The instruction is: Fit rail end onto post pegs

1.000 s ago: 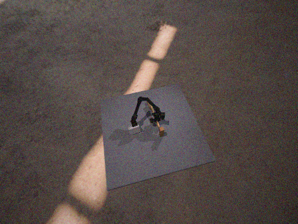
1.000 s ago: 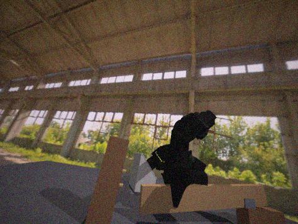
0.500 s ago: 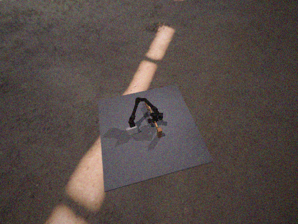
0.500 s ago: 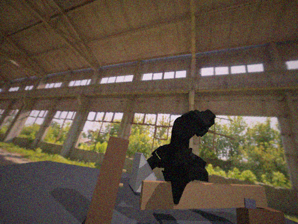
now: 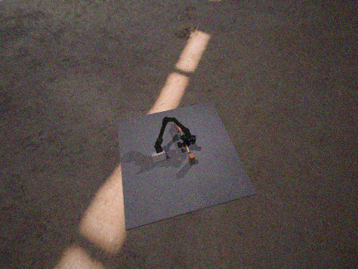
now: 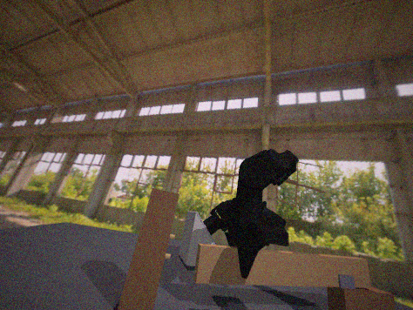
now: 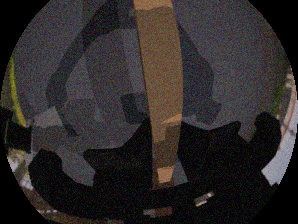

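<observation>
Gripper (image 7: pixel 161 179) is clamped on the bed rail (image 7: pixel 158 70), fingers narrow w/ the wood between them. In the wrist view the rail runs as a tan strip from the jaws straight up to the top edge of the frame, grey table (image 7: pixel 60 23) on both sides, dark arm shadows curving round it.

Exterior view: gripper (image 6: pixel 247 266) comes down from above & its dark tip sits over the front face of the rail (image 6: pixel 305 270), which runs roughly level across the lower right of the frame. A tall tilted wooden piece (image 6: pixel 150 248) stands left in the foreground, close to the camera; it's the post. Another brown wooden block (image 6: pixel 362 299) at the bottom right corner, w/ a small grey bit on top. Small peg ends show on the post's right side; holes not visible in any view.

Top view: all tiny. Black arm (image 5: pixel 166 130) arches over the grey table (image 5: pixel 211 181), gripper (image 5: pixel 185 142) near the middle, thin tan rail (image 5: pixel 187 150) under it, a small orange-brown block (image 5: pixel 192 159) at its lower end. Can't tell whether rail end touches it.
</observation>
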Controlling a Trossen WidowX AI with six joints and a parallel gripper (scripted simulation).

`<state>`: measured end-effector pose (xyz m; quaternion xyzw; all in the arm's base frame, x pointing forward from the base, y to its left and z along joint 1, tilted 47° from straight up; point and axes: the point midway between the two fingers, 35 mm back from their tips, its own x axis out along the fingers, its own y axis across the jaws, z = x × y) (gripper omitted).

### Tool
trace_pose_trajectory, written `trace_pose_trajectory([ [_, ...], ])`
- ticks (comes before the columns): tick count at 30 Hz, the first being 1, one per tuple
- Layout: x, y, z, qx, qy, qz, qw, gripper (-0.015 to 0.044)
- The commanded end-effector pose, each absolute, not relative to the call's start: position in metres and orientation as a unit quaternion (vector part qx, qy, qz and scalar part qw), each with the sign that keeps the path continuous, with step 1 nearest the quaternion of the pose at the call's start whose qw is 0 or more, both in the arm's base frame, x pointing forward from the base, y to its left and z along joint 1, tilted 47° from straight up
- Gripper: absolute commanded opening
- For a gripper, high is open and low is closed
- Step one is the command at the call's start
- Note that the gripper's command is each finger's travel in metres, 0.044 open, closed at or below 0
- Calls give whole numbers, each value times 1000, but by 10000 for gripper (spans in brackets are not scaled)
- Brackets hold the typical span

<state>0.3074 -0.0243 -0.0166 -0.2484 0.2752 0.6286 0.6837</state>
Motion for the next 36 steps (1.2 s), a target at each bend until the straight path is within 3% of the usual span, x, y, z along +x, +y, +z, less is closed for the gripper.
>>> trace_pose_trajectory([
  [1,310,-29,-13,-249,272,625,689,0],
  [36,308,-37,-5,-249,272,625,689,0],
])
